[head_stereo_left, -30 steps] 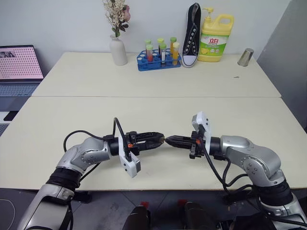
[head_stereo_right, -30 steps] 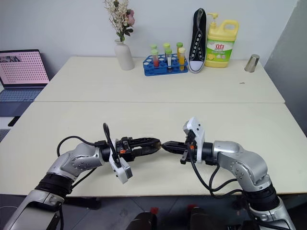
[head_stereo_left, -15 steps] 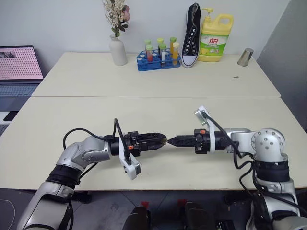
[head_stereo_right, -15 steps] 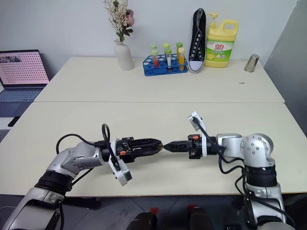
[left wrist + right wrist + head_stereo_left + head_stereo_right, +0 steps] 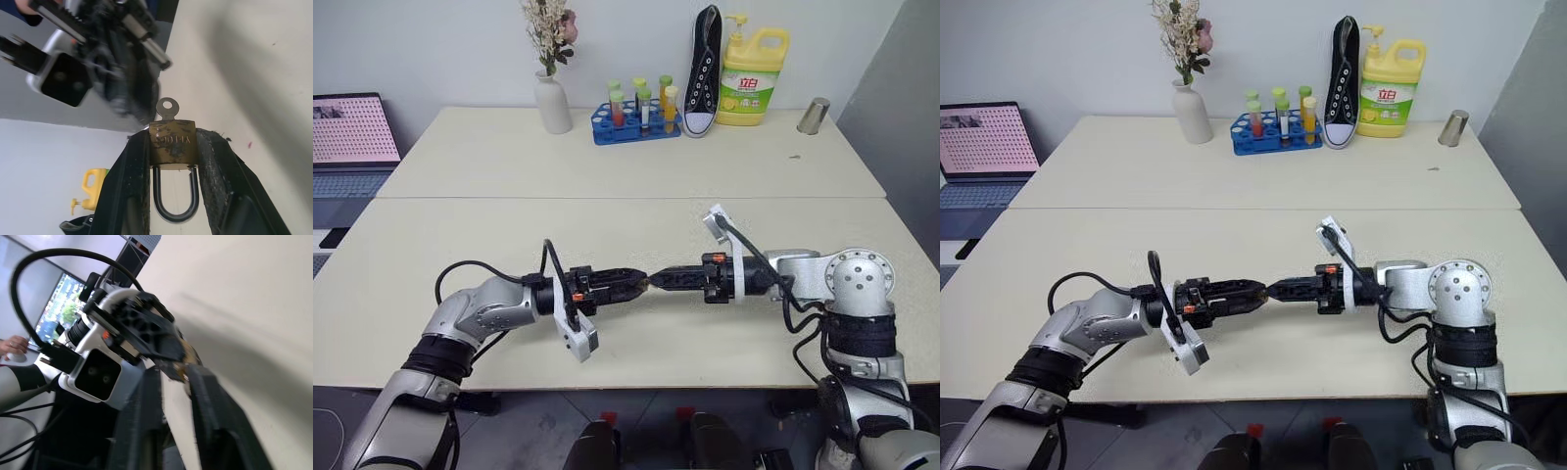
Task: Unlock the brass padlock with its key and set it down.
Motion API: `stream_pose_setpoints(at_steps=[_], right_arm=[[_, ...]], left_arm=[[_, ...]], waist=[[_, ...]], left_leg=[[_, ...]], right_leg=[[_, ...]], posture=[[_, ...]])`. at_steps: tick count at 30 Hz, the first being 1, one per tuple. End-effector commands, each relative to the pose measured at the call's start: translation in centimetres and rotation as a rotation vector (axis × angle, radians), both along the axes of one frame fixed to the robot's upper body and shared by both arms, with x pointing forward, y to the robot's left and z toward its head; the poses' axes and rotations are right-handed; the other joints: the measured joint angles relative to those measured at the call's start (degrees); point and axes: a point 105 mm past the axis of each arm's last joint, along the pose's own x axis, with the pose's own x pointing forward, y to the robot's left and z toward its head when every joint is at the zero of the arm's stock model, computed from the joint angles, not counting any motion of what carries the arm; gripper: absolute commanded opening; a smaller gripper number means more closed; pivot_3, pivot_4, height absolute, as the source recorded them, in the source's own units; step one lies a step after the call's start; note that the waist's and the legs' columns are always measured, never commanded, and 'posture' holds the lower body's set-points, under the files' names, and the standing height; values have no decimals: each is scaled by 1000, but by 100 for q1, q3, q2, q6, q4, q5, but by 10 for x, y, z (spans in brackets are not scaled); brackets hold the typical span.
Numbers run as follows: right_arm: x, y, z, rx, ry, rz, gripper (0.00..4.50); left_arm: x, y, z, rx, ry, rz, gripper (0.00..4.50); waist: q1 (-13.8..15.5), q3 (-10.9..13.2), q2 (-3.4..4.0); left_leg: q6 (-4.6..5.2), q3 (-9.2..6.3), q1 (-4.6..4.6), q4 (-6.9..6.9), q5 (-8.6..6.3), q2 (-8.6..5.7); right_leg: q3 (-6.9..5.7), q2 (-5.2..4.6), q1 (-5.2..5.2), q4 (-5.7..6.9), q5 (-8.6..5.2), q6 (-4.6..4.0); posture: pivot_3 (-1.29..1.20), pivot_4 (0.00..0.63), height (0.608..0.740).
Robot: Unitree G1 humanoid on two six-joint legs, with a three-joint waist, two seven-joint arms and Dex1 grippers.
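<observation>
1. Head views: against a second ago, the right arm has lifted its elbow and stretched out level, its wrist camera rolled from upright to angled behind. The right tool (image 5: 658, 279) meets the left tool (image 5: 639, 280) tip to tip above the front counter (image 5: 431, 245). The left arm looks unmoved. The brass padlock shows here as no more than a yellowish speck between the black fingertips, and the key cannot be made out. Whether the right tool's fingers are parted is too small to judge here.

2. Left wrist view: the left tool (image 5: 173, 142) is pinching the brass padlock (image 5: 172, 142) by its body between both fingers, the shackle (image 5: 175, 198) hanging back toward the wrist as a closed-looking loop. A silvery key (image 5: 167, 107) stands out of the body's far face. The right tool behind it is blurred, so its contact with the key is unclear.

3. Right wrist view: the right tool's fingers (image 5: 146, 396) stand spread with a gap between them. The padlock is a small brownish glint (image 5: 182, 363) at the left tool's tip, partly hidden. A person's hand (image 5: 14, 346) shows at the frame edge.
</observation>
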Motion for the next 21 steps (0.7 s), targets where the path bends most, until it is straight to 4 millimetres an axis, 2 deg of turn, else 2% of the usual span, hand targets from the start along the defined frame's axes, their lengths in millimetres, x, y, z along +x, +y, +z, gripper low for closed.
stream_pose_setpoints(at_steps=[1, 4, 9, 13, 21], right_arm=[[7, -15, -1, -70, -171, -55, 2532], [13, -26, 1, -90, -288, -82, 3570], [9, -28, 0, -151, -509, -47, 3611], [-6, -4, 0, -41, -464, -28, 3611], [1, 8, -8, -48, -411, -40, 3611]], left_arm=[[1, -2, 10, -38, -18, 0, 968], [1, -3, 11, -44, -18, 2, 968], [2, -4, 13, -58, -18, 6, 968], [1, -8, 14, -69, -11, -1, 968], [1, -11, 16, -74, -14, -14, 968]], waist=[[13, 0, 1], [19, 0, 0], [-14, 1, 2], [-40, 1, 2], [4, 1, 2]], left_leg=[[0, 0, -1, 3, 0, -1], [0, -1, -7, 4, 0, -5], [0, 1, -5, 2, 0, 2], [-1, 4, -5, 3, 1, 4], [-2, 4, -5, 8, 1, -2]], right_leg=[[-1, 0, -1, 1, 0, 0], [-2, -4, -3, -6, 0, 1], [-3, 1, -7, -3, -1, 1], [2, 2, -13, 11, -1, 1], [5, -1, -20, 28, -1, 0]], posture=[[0, 150, 740], [0, 150, 740], [0, 150, 740], [0, 150, 740], [0, 150, 740]])
